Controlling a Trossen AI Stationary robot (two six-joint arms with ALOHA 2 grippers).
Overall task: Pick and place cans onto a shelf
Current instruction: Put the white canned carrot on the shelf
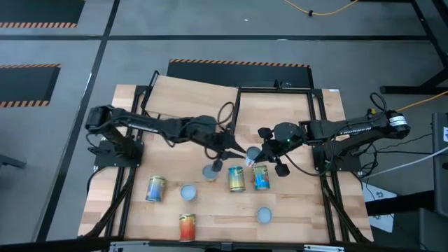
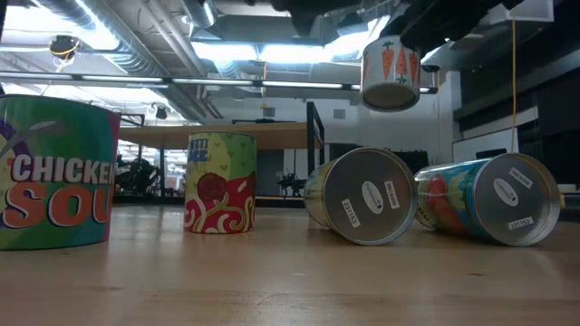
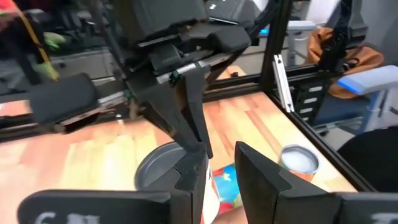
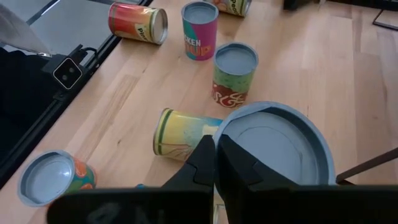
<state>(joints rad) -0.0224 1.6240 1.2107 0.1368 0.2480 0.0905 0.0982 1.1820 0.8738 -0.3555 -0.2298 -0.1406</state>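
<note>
Your right gripper (image 1: 253, 154) is pinched shut on the raised can's (image 2: 391, 74) rim; the left gripper (image 1: 236, 150), slightly open, crowds it. A nudge could drop it onto the counter (image 1: 301, 210).

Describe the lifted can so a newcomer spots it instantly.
Start at the wooden table, then its middle, where the two end effectors meet. The can hangs there above two cans lying on their sides. It alone is off the table and carries orange carrots on its label.
</note>
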